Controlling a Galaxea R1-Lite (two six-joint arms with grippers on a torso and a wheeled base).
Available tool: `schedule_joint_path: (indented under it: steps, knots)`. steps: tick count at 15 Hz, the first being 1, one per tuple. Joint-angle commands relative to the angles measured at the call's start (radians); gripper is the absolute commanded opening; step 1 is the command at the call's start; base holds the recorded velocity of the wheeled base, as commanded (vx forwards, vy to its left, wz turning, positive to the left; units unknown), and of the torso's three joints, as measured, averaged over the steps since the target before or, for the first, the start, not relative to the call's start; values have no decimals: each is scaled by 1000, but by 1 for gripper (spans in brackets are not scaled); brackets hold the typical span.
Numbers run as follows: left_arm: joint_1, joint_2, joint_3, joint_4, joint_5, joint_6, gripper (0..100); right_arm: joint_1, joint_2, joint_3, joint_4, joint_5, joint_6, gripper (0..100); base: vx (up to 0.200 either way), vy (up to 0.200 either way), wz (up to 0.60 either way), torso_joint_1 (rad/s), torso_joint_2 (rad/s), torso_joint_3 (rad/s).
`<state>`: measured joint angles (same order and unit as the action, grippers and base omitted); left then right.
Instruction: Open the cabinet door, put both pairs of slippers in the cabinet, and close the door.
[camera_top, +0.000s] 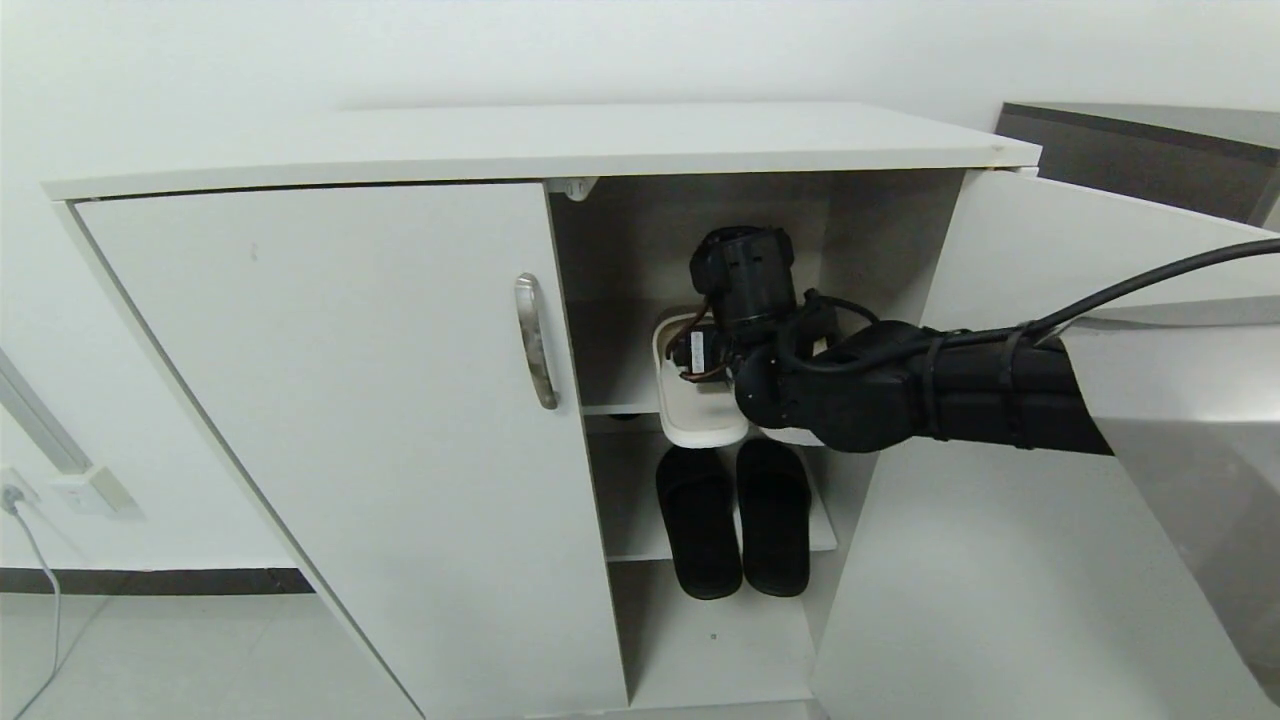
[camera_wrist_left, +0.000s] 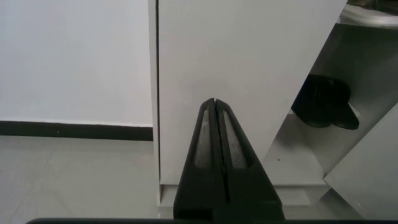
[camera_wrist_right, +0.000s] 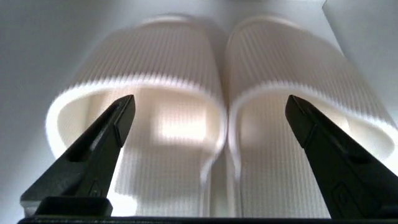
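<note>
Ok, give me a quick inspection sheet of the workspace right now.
Surface: upper shelf, middle shelf; right door open, left door shut.
Job's things: white slippers on upper shelf, black slippers on middle shelf, both overhanging.
Clutter: nothing seen.
Grippers: right gripper open, in cabinet at white slippers; left gripper shut, low, facing left door.
Cables: cable along right arm; cord by wall socket.
Surroundings: white wall, dark skirting, pale floor.

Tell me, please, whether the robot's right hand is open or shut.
Open: the right hand shows its fingers wide apart before the white slippers.
</note>
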<state>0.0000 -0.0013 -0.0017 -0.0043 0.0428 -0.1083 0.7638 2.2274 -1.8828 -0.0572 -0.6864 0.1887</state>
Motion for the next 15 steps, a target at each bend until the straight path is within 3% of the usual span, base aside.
schedule_joint_path:
  steps: [1,5,11,12,15]
  knots:
    - [0,1,0,0,0,-1,0,23,-77,85,-1,-1,15,100,0,0,0,0,0,0]
    - [0,1,0,0,-3,2,0,68,-210,309,-61,-9,40,100,0,0,0,0,0,0]
    - [0,1,0,0,-4,1,0,118,-379,706,-351,113,35,100,0,0,0,0,0,0]
    - [0,1,0,0,-4,1,0,127,-384,743,-398,116,34,0,0,0,0,0,0,0]
    - [0,1,0,0,-3,1,0,140,-385,783,-457,142,23,0,0,0,0,0,0,0]
